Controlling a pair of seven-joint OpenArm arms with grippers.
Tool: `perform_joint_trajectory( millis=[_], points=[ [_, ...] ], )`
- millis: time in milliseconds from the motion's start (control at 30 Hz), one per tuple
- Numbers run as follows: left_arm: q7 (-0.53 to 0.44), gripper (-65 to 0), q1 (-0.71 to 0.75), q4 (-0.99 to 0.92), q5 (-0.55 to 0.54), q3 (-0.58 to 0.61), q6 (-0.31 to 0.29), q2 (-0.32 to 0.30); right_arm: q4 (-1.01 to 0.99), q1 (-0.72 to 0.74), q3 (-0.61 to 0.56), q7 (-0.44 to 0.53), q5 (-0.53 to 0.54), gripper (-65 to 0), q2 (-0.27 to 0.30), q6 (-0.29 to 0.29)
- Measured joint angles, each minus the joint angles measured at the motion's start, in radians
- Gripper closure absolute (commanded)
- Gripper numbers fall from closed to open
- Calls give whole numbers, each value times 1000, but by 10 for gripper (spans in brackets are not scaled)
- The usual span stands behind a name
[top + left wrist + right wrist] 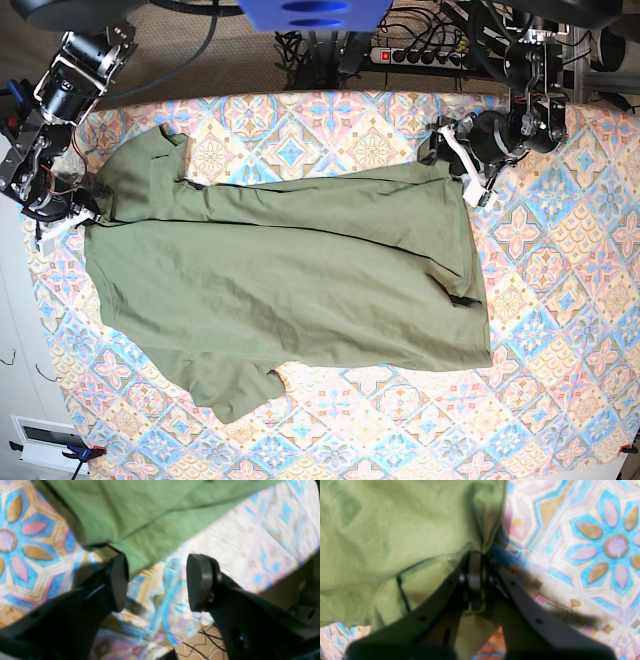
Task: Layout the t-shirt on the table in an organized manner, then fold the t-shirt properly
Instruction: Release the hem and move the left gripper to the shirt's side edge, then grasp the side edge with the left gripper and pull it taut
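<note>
On the table (560,300), the t-shirt (300,290) is pinched at one edge by the right gripper (475,580), seemingly to anchor it, while the left gripper (156,582) is partly open, empty.

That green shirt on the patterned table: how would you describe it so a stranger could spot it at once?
Start from the table, covered in a cloth of pink, blue and cream tile medallions. Spread across its middle lies the t-shirt, plain olive green, short-sleeved. It is the only unpatterned thing on that busy cloth; the right pincer is shut on its edge, while the left pincer stands open beside another edge.
</note>
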Motion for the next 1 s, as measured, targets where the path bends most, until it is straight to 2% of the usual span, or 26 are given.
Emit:
perform_joint_trajectory(
  millis=[167, 400, 433, 533, 633, 767, 1000],
  points=[
    [-21, -247, -33, -70, -24, -3, -3, 21, 0, 0, 0, 0, 0, -22, 1, 0],
    [-31, -16, -24, -93, -59, -2, -6, 44, 0, 0, 0, 0, 0, -22, 1, 0],
    [-26, 0, -13, -93, -80, -1, -7, 45, 0, 0, 0, 0, 0, -22, 1, 0],
    [-30, 0, 11, -94, -116, 1, -8, 34, 0, 0, 0, 0, 0, -22, 2, 0],
    [-31, 0, 34, -78, -132, 38, -14, -20, 0, 0, 0, 0, -1, -22, 2, -1],
    [-6, 0, 77, 22, -102, 80, -3, -93, 0, 1, 0, 0, 2, -22, 0, 0],
    [-1, 0, 113, 166, -98, 87, -6, -170, 0, 1, 0, 0, 0, -22, 0, 0]
  ],
)
